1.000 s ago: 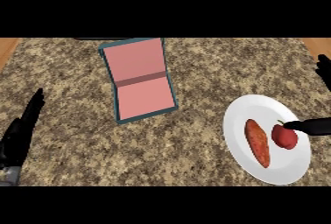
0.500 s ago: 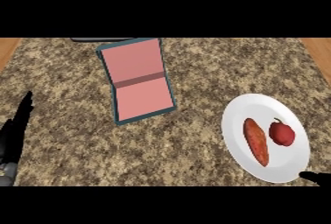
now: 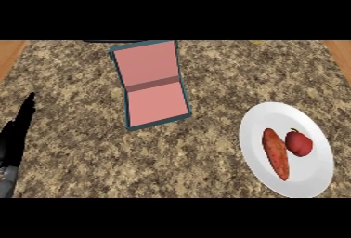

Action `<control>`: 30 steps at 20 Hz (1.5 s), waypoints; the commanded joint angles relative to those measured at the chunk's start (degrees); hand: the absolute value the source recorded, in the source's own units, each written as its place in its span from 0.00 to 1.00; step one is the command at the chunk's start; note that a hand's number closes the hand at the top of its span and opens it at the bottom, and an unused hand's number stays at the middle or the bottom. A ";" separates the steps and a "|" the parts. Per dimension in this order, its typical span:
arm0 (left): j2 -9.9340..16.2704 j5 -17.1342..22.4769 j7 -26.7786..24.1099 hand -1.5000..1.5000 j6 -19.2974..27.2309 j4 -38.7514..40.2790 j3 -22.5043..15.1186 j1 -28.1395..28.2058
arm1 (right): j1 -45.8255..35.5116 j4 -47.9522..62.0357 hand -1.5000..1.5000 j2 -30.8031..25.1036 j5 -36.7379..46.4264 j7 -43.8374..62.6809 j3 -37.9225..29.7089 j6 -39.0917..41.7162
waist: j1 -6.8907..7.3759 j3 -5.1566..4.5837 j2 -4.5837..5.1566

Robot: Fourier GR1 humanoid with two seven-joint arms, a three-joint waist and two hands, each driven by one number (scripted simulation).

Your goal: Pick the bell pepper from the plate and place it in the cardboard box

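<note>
A red bell pepper lies on a white plate at the right of the counter, next to an orange sweet potato. The box, teal-rimmed with a pink inside, lies flat at the upper middle. My left hand rests at the left edge, fingers straight and pointing up, far from both plate and box. The right hand shows nowhere in the head view.
The speckled granite counter spreads between box and plate. Wooden strips show at the far left and right corners. A dark object edge peeks in above the box.
My right hand, which was beside the pepper on the plate a second ago, has pulled back down and out of view. The pepper stays on the plate.
</note>
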 commanded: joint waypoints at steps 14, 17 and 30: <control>-2.78 -3.15 -0.80 0.50 -3.12 3.20 3.48 -2.23 | -16.80 -5.93 0.00 -2.65 13.07 32.97 12.68 23.22 | 0.14 0.04 0.01; -4.02 -4.99 1.58 0.50 -3.54 0.96 4.63 -1.44 | -17.50 -4.25 0.00 0.93 16.80 32.32 13.13 23.27 | 0.07 0.06 -0.05; -7.54 -10.74 3.11 0.50 -7.99 0.80 9.94 -2.61 | -15.59 -8.51 0.00 7.83 22.44 31.60 8.97 27.31 | -0.17 0.06 -0.08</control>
